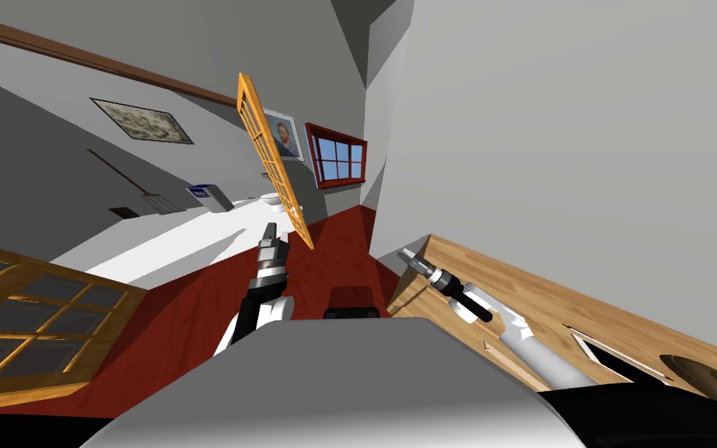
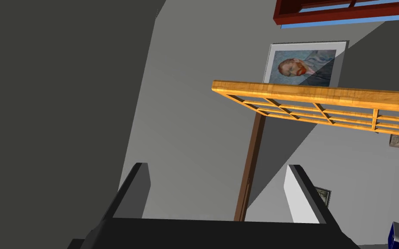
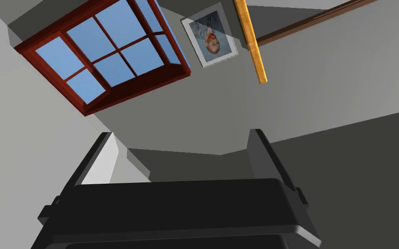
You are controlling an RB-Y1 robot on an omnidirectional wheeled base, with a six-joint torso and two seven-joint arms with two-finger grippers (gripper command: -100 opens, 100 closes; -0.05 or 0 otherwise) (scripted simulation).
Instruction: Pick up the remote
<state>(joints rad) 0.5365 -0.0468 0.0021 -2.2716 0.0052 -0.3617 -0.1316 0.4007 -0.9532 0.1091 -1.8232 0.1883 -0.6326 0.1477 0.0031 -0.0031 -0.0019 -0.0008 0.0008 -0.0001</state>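
1. Although a light wooden table (image 1: 505, 288) stands at my right, I cannot tell where the remote lies.
2. Right gripper (image 1: 405, 255), its thin grey fingers (image 3: 101, 166) spread wide and holding nothing, hangs at that table's end edge.
3. Left gripper (image 1: 271, 230), fingers (image 2: 296, 194) likewise wide and empty, is raised over the red floor (image 1: 194, 311), near an orange wooden lattice panel (image 1: 271, 163).

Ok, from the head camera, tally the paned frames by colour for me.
Orange wooden paned frames: 2
Red paned window: 1
Total: 3
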